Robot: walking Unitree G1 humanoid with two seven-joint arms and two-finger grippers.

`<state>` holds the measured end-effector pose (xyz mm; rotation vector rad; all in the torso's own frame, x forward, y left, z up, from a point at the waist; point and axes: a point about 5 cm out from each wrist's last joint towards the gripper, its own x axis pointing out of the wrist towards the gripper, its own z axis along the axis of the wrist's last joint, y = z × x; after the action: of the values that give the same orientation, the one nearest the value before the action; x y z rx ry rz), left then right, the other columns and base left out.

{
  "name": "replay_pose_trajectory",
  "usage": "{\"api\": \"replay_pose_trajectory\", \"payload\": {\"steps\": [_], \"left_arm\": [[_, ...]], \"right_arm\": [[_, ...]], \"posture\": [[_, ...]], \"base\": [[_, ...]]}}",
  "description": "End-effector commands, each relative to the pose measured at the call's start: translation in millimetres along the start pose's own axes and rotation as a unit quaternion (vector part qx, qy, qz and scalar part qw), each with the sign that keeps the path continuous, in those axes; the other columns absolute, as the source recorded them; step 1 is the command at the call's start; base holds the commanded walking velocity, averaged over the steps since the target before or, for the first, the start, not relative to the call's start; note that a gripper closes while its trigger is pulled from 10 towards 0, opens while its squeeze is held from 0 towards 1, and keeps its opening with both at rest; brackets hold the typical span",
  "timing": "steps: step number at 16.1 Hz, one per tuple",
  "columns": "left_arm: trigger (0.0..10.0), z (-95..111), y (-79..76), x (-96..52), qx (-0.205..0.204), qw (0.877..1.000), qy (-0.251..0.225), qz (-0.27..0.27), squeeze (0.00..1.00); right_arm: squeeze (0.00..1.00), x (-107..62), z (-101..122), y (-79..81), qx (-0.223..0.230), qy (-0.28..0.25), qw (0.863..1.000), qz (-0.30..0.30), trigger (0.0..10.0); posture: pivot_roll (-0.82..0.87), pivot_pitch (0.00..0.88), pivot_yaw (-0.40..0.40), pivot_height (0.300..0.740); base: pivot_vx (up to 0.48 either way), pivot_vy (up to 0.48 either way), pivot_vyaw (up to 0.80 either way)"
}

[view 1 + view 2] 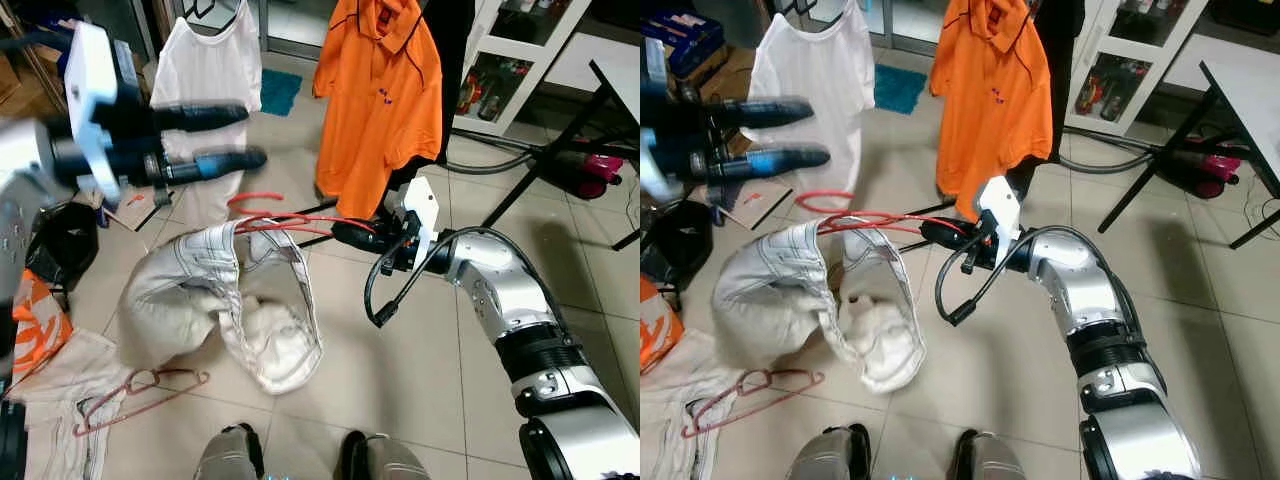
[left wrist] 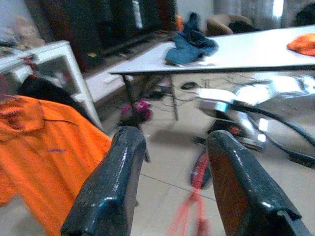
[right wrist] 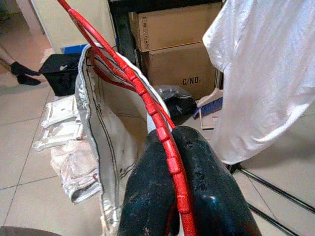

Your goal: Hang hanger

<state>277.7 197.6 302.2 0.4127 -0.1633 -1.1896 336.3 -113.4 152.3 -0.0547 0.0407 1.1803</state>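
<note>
The right gripper (image 1: 352,236) sits just right of the frame's centre in the left eye view, its jaws clamped together on the thin red plastic clothes hanger (image 1: 290,222); in the right wrist view the red hanger wire (image 3: 170,157) runs straight up the seam between the two black fingers (image 3: 147,196) and climbs toward the upper left of that frame; the hanger reaches leftward from the jaws, held in the air above the tiled floor (image 1: 400,400), with its curved hook (image 1: 255,199) at the far left end; a pair of white trousers with dark stitched seams (image 1: 240,300) hangs from the hanger and sags in a bunched heap toward the floor, left of centre. The left gripper (image 1: 235,135) is raised in the upper left of the frame, blurred, its jaws apart and holding nothing, above and to the left of the hook and apart from it; in the left wrist view the two fingers (image 2: 113,191) stand well separated with the blurred red hanger seen beyond the gap. Behind, a white T-shirt (image 1: 205,70) hangs at upper left and an orange polo shirt (image 1: 385,100) hangs at upper centre; a second, dull red wire hanger (image 1: 140,395) lies on the floor at lower left beside pale cloth.
</note>
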Motion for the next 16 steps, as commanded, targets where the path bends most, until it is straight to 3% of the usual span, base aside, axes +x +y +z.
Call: {"api": "replay_pose_trajectory", "payload": {"steps": [1, 2, 4, 6, 10, 14, 16], "left_arm": [[10.0, 3.2, -14.0, 7.1, 0.002, 0.999, 0.005, -0.039, 0.0], [10.0, -2.7, -22.2, 7.3, -0.007, 0.999, 0.018, -0.051, 0.0], [10.0, -11.2, -20.3, -1.8, -0.018, 0.999, 0.037, -0.027, 0.0], [10.0, -11.8, -12.3, -21.5, -0.014, 0.998, 0.052, 0.023, 0.0], [10.0, -8.1, -14.9, -59.7, -0.011, 0.993, 0.085, 0.083, 0.0], [10.0, -24.1, -38.3, -74.4, -0.055, 0.989, 0.123, 0.068, 0.0], [10.0, -44.7, -48.3, -81.0, -0.084, 0.982, 0.155, 0.073, 0.0]], "right_arm": [[0.0, -1.9, 8.7, -3.4, 0.002, -0.028, 1.0, -0.004, 0.0], [0.0, -0.9, 9.0, -4.0, 0.006, -0.029, 1.0, -0.005, 0.0], [0.0, -1.1, 9.5, -7.2, 0.015, -0.03, 0.999, -0.015, 0.0], [0.0, -2.2, 10.5, -10.7, 0.016, -0.029, 0.999, -0.028, 0.0], [0.0, -6.7, 11.7, -18.4, 0.019, -0.03, 0.998, -0.049, 0.0], [0.0, -10.4, 14.1, -31.6, 0.023, -0.034, 0.995, -0.09, 0.0], [0.0, -10.8, 19.0, -36.0, 0.023, -0.039, 0.994, -0.095, 0.0]], "posture": [[0.01, 0.168, -0.091, 0.74], [0.01, 0.168, -0.091, 0.74], [0.01, 0.168, -0.091, 0.74], [0.01, 0.168, -0.091, 0.74], [0.03, 0.164, -0.098, 0.74], [0.05, 0.157, -0.104, 0.74], [0.06, 0.152, -0.111, 0.74]], "base": [[0.0, 0.0, 0.0], [0.0, 0.0, 0.0], [0.0, 0.0, 0.0], [0.0, 0.0, 0.0], [0.0, 0.0, 0.0], [0.0, 0.0, 0.0], [0.0, 0.0, 0.0]]}}
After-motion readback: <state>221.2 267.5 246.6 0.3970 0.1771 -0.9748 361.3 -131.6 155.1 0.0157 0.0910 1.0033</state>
